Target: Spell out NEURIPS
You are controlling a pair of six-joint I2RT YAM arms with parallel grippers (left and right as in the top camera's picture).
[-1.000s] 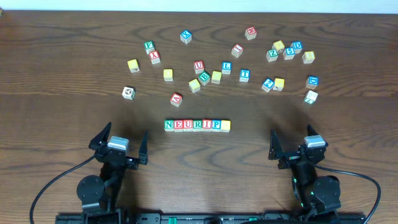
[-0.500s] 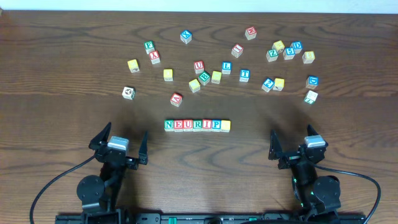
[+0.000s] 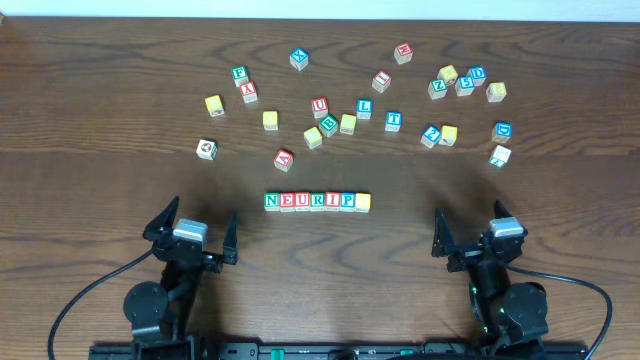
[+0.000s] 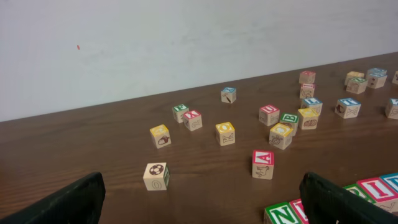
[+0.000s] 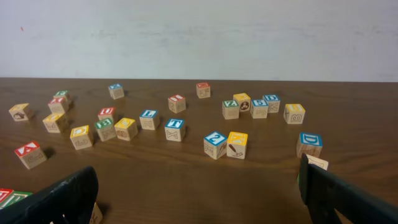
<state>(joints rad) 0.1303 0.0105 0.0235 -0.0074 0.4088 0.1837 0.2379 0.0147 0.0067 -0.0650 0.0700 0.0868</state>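
The NEURIPS row [image 3: 317, 201] sits mid-table, seven cubes touching side by side, with the yellow-faced one at its right end. The left gripper [image 3: 198, 226] and right gripper [image 3: 470, 228] flank it nearer the front, jaws spread wide and empty. Behind the row lie scattered loose letter cubes [image 3: 347, 123], a red A cube [image 3: 284, 159] nearest.

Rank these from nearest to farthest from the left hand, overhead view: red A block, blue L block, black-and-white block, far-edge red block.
1. black-and-white block, just ahead of the left hand.
2. red A block, ahead, to its right.
3. blue L block, farther right.
4. far-edge red block, back right.
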